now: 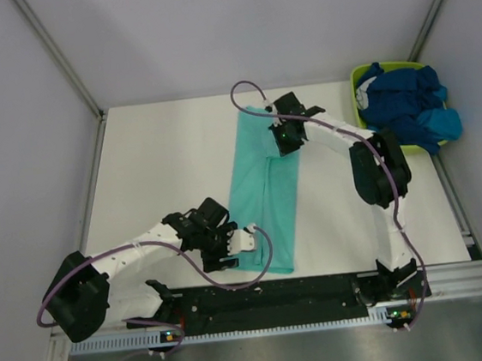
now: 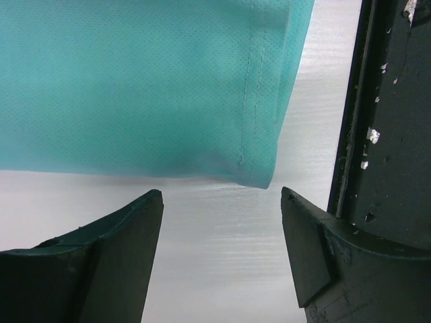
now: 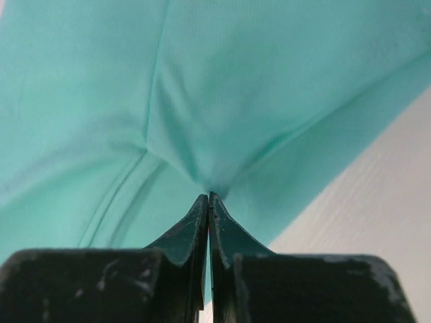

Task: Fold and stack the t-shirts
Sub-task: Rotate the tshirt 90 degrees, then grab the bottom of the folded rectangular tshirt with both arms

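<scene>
Top view: at the near edge, the left end effector [image 1: 245, 239] sits by the near corner of the mint t-shirt [image 1: 265, 204], a long folded strip on the bench [image 1: 162, 171]. The right end effector [image 1: 284, 137] is at its far end. Blue t-shirts [image 1: 406, 107] fill the lime tub [image 1: 357, 78].

Left wrist view: fingers spread, hemmed corner just beyond them.

Right wrist view: fingers pressed together, pinching mint cloth.

The mint-teal t-shirt [image 1: 264, 197] is plain (fine dotted weave close up); at two o'clock, navy and brighter blue t-shirts [image 1: 406, 111] fill a lime-green tub [image 1: 357, 82].
</scene>
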Controlling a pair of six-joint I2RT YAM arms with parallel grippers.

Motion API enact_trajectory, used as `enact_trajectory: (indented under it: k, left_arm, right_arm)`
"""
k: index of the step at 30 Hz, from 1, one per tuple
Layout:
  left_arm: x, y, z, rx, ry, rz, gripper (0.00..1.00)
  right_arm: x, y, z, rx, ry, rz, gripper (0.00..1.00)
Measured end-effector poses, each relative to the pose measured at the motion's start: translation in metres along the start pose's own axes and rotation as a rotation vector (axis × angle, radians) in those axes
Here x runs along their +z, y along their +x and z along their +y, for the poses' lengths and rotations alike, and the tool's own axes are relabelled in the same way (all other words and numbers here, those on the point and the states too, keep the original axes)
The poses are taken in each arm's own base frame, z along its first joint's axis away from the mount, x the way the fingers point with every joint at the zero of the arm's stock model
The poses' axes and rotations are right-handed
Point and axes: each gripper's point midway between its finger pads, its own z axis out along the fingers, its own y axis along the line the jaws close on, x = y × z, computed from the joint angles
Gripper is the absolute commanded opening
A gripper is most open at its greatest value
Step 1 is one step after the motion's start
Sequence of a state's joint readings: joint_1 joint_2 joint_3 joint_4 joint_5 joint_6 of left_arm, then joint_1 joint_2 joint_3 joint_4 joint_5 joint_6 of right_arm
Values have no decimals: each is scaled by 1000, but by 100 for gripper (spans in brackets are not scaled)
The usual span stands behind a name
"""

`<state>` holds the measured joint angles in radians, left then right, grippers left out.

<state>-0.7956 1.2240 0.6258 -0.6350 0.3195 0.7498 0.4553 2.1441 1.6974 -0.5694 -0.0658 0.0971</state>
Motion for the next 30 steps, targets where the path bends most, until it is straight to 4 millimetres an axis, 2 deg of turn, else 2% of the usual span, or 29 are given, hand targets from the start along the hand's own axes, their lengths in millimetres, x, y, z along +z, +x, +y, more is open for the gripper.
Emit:
enact_trajectory:
  k: [5,6,8,10,11,13,16,17,19,21,26,29,30]
  left_arm:
    - [-1,1,-3,1,13,5,77]
    - [-3,2,-5,4,22,10,78]
    - [-9,1,-7,19,32,16,79]
    - [-17,-3,-6,40,29,15,80]
    - [-22,-6,-4,55,23,11,80]
    - [-30,-12,-2,85,12,-5,81]
    - [-35,-23,-3,128,20,-53,84]
    - [-35,-26,-5,144,30,-70,84]
    - [-30,-31,-6,183,43,-110,85]
    - [-24,-33,-8,216,56,-138,86]
    - [-6,-31,-15,272,96,-186,86]
    - [3,-27,-18,288,108,-191,84]
    - [5,-24,-19,290,111,-188,83]
  right_arm:
    - [-29,25,-8,6,31,13,0]
    - [-33,33,-8,6,32,22,4]
    - [-45,51,-6,1,13,42,19]
    - [-64,69,1,-30,-22,46,39]
    - [-78,76,5,-54,-39,30,42]
    - [-111,90,22,-167,-99,-37,47]
    - [-165,111,73,-446,-279,-205,54]
    - [-184,123,94,-573,-371,-283,55]
    - [-207,151,118,-765,-503,-378,57]
    - [-211,182,128,-907,-579,-412,58]
    - [-191,267,155,-1247,-728,-311,60]
    - [-170,302,161,-1398,-751,-213,60]
    - [-163,307,159,-1420,-739,-188,60]
